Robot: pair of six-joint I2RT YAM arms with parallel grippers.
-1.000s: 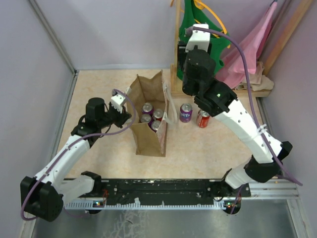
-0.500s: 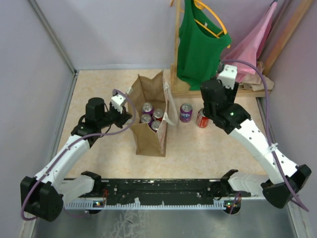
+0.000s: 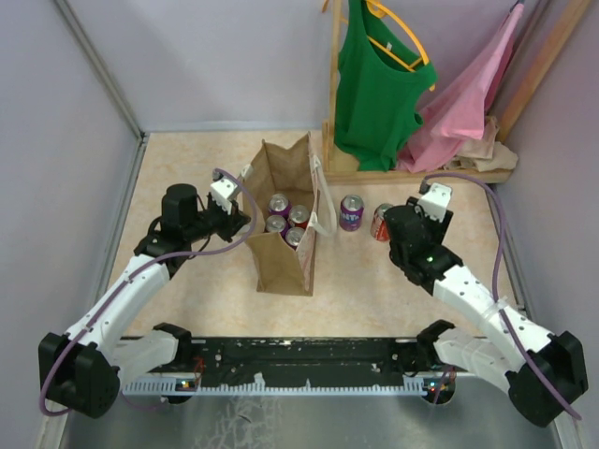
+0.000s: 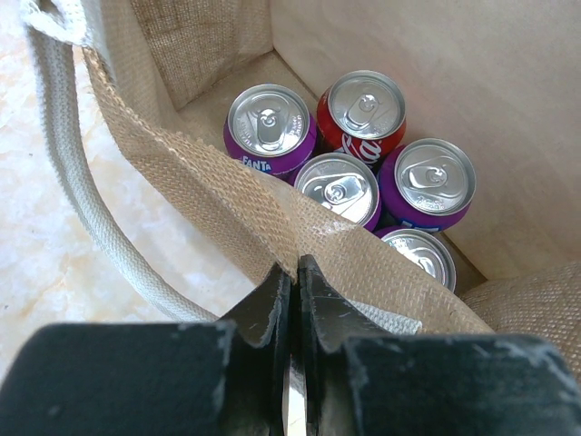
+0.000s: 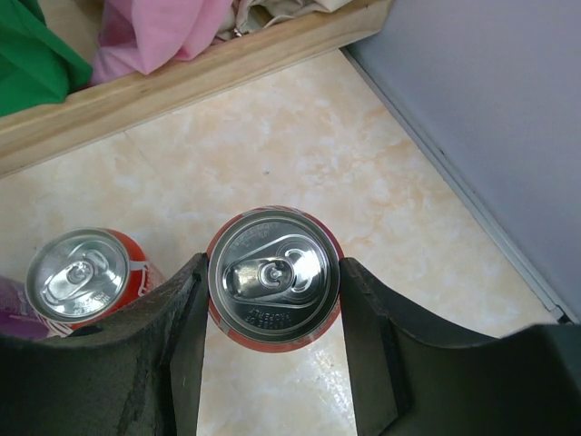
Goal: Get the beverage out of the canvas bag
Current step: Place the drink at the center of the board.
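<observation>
**Red can in the right fingers, outside the bag**

The left fingers (image 4: 270, 313) are pressed together on the left rim of the canvas bag (image 3: 284, 260), pinching the weave between them. The bag stands upright and open on the counter (image 3: 187, 164). The left wrist view shows 5 cans packed close on its floor: a purple Fanta can (image 4: 270, 127), a red Coca-Cola can (image 4: 366, 109), 2 more with purple sides, and 1 half hidden behind the rim.

Right of the bag, the right fingers (image 5: 186, 350) sit against both sides of a red can (image 5: 272, 277), top up. I cannot tell whether it rests on the counter. Just beside it stands a second red can (image 5: 77, 275), then a purple can (image 3: 351, 212) nearer the bag.
</observation>
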